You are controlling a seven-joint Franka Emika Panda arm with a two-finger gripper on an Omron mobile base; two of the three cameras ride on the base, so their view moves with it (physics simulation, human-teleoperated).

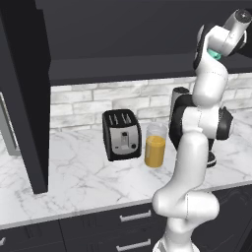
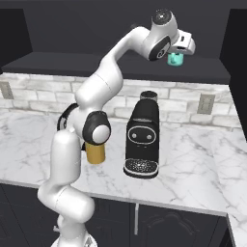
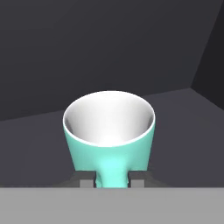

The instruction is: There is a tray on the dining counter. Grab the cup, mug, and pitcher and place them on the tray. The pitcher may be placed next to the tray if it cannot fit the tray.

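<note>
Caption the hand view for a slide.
Teal mug seen from above, white inside, its handle between the jaws on a dark shelf.

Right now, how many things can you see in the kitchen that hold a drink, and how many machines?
Drink holders: 2, the teal mug up at the gripper and the pitcher of orange juice.
Machines: 2, the toaster and the coffee machine.
Total: 4
</note>
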